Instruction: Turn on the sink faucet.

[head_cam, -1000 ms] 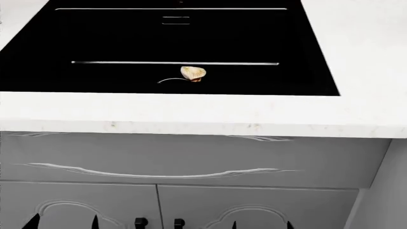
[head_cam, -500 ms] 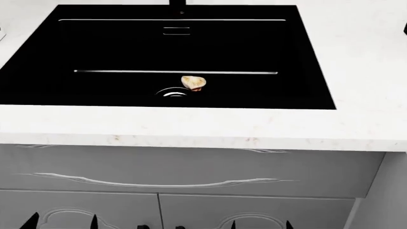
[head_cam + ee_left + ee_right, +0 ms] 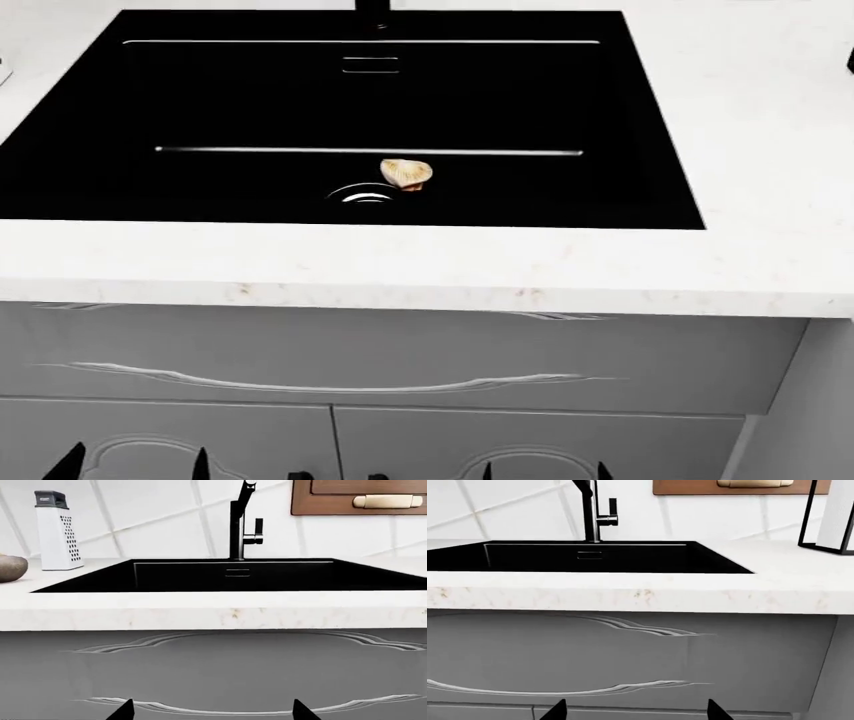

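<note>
A: Looking for the faucet [image 3: 238,522]? It's at the sink's [image 3: 80,140] 12 o'clock edge.
B: Both hands, left [image 3: 132,467] and right [image 3: 545,471], hang released below the tabletop [image 3: 400,265], grasping nothing.

The sink [image 3: 80,150] sat in the counter [image 3: 747,240]. The sink faucet [image 3: 237,525] stood behind the sink, at the middle of its back edge, against the wall. Its lever stuck out to the right side. A drain [image 3: 363,194] lay in the sink floor, near the front. A small lump [image 3: 406,173], maybe a bit of food, lay just behind and right of the drain. A grater [image 3: 57,532] stood on the counter left of the sink, with a rounded thing [image 3: 12,568] beside it. A wire stand [image 3: 827,517] stood on the counter to the right. Cabinet doors [image 3: 400,360] were below the counter.
</note>
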You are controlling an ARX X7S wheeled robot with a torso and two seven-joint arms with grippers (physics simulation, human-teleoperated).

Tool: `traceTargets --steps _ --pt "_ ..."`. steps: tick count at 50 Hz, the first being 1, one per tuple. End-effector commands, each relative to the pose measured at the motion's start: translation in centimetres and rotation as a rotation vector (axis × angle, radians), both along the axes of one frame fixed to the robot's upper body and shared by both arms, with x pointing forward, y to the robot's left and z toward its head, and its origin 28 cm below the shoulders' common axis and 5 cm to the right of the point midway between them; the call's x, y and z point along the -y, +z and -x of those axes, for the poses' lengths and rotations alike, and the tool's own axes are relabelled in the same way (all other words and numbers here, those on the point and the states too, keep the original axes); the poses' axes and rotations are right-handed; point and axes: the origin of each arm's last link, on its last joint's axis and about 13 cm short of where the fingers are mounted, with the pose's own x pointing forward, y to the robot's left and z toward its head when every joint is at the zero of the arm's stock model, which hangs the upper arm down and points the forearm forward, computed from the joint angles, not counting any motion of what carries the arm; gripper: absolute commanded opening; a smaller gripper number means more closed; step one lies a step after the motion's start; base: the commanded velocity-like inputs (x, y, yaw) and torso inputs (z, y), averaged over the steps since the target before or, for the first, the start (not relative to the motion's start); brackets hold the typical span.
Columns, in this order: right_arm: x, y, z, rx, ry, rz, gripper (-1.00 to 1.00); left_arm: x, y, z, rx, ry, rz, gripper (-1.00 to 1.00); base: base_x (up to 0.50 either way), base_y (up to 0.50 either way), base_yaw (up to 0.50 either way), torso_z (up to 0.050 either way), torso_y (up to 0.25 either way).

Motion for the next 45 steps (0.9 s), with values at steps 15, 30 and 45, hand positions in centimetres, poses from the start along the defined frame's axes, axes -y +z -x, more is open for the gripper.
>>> traceTargets --steps 15,30,45 --pt "3.0 14.2 -3.7 0.200 0.070 0.162 1.00 -0.3 12.8 -3.5 0.128 -0.079 -0.041 1.00 0.00 0.00 0.00 0.000 0.000" --pt "3.9 24.3 -12.7 0.184 0.153 0.267 1.00 -1.0 22.3 -13.3 0.159 -0.143 -0.195 1.00 0.00 0.00 0.00 0.000 0.000" --pt "5.1 29.2 -21.8 0.043 0.127 0.252 1.00 -1.4 27.1 -23.4 0.056 -0.064 -0.251 1.00 0.00 0.00 0.00 0.000 0.000"
